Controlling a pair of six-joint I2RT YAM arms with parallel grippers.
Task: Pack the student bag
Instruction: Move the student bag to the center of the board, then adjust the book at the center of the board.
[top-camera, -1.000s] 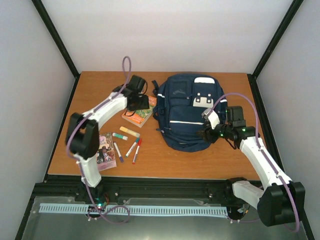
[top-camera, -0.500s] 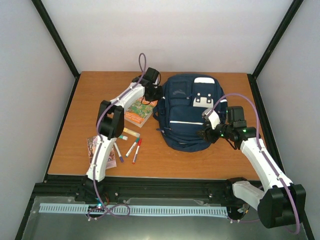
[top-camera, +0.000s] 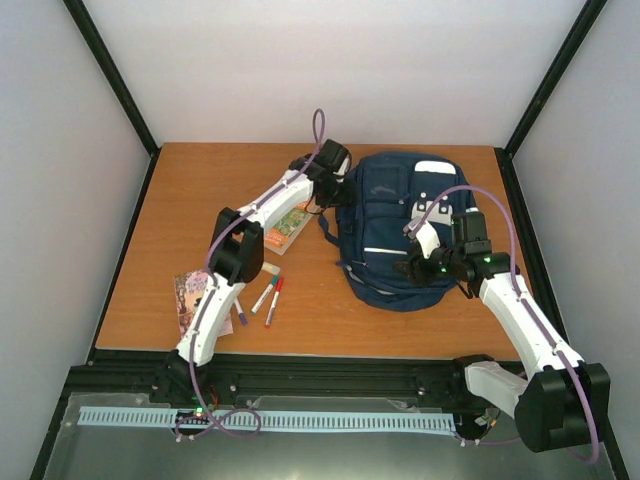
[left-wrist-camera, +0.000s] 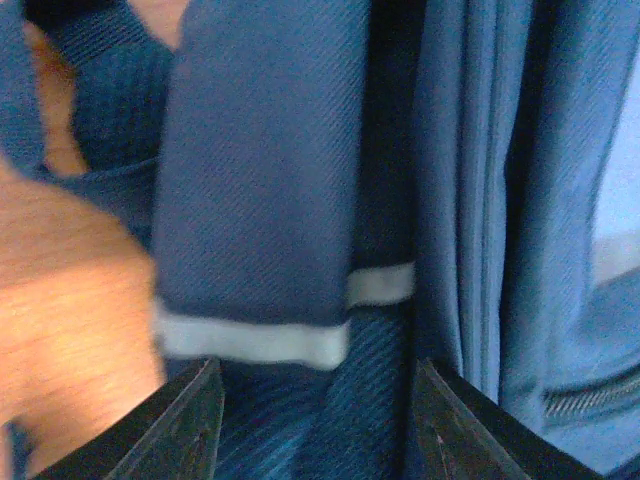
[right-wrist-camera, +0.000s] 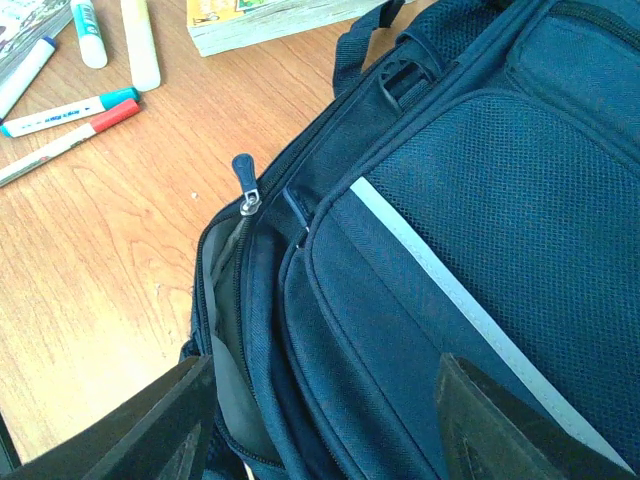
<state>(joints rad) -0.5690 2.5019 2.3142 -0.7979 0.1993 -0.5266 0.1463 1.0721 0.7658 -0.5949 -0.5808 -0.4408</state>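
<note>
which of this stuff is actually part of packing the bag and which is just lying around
In the job:
student bag
left gripper, open, close against the bag
right gripper, open, over the bag's zip

Lying on the table, untouched:
paperback book
marker pens
picture booklet

No writing can be read anywhere. The teal-capped marker (right-wrist-camera: 55, 110) carries a line of small dark print on its white barrel, too fine to make out. The book (right-wrist-camera: 270, 20), at two o'clock from that marker, shows dark marks on its yellow cover edge, cut off and illegible. The backpack (top-camera: 400, 240) bears a pale patch (top-camera: 435, 167) at its twelve o'clock end, with no lettering that can be told. The booklet (top-camera: 190, 295), at eight o'clock from the backpack, has a picture cover, its title too small
</note>
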